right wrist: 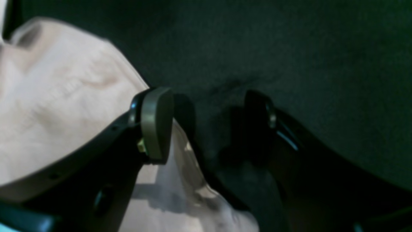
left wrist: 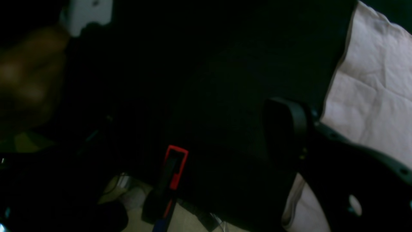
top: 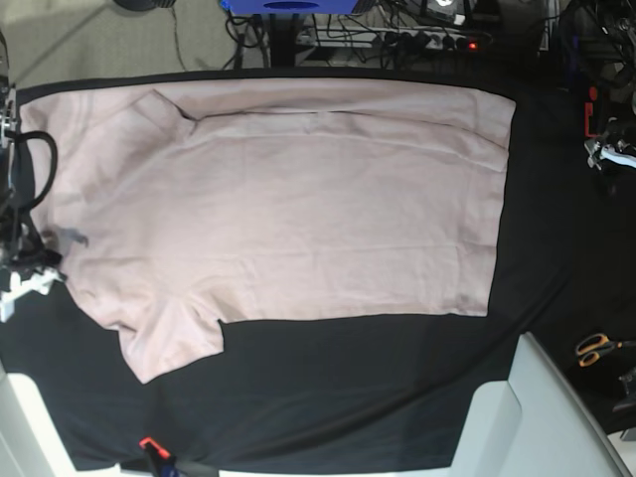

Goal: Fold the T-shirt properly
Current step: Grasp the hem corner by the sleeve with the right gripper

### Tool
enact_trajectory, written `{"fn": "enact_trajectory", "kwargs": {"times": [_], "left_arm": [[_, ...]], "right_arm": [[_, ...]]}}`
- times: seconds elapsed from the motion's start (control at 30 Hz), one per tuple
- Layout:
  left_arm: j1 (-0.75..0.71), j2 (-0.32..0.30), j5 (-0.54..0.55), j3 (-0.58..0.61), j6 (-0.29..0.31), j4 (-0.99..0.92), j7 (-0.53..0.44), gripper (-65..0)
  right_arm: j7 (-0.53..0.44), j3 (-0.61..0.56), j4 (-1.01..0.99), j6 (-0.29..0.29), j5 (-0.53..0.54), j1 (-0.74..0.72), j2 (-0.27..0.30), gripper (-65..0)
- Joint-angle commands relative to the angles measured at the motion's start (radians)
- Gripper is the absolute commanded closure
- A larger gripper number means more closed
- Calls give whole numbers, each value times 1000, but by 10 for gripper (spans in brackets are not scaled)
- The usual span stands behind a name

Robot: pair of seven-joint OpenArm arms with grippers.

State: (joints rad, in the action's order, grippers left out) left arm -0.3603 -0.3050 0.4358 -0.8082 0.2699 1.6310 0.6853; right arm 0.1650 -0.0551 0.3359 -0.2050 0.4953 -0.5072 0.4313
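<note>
The pale pink T-shirt (top: 298, 209) lies spread flat on the black cloth (top: 348, 388), sleeves at the left and hem at the right. My right gripper (right wrist: 209, 125) is open at the shirt's left edge (top: 40, 260). One of its pads (right wrist: 156, 124) is over the pink T-shirt (right wrist: 58, 106), and the other finger is over black cloth. My left gripper (left wrist: 161, 106) is open over black cloth. Only one of its fingers (left wrist: 286, 129) shows sharply, beside an edge of the T-shirt (left wrist: 370, 96). Nothing is held in either gripper.
Orange-handled scissors (top: 596, 348) lie at the right edge. A pale grey box (top: 537, 417) stands at the front right corner. A red clamp (top: 149, 444) sits on the front edge, another red clamp (left wrist: 175, 166) shows below my left wrist. Cables (top: 417, 35) run behind the table.
</note>
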Motion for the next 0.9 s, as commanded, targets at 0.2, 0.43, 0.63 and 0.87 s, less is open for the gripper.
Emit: {"fn": "enact_trajectory", "kwargs": {"times": [0.2, 0.43, 0.63, 0.87], "left_arm": [[-1, -16, 2, -6, -1, 12, -19, -540], [0, -16, 2, -6, -1, 10, -19, -540], [4, -16, 2, -6, -1, 10, -19, -540], [2, -16, 2, -6, -1, 10, -19, -540]], "right_arm": [[-23, -24, 1, -7, 10, -41, -4, -336], [-23, -25, -53, -7, 9, -29, -10, -332], [-23, -25, -50, -7, 9, -5, -32, -324], [-23, -19, -48, -1, 9, -6, -33, 0]]}}
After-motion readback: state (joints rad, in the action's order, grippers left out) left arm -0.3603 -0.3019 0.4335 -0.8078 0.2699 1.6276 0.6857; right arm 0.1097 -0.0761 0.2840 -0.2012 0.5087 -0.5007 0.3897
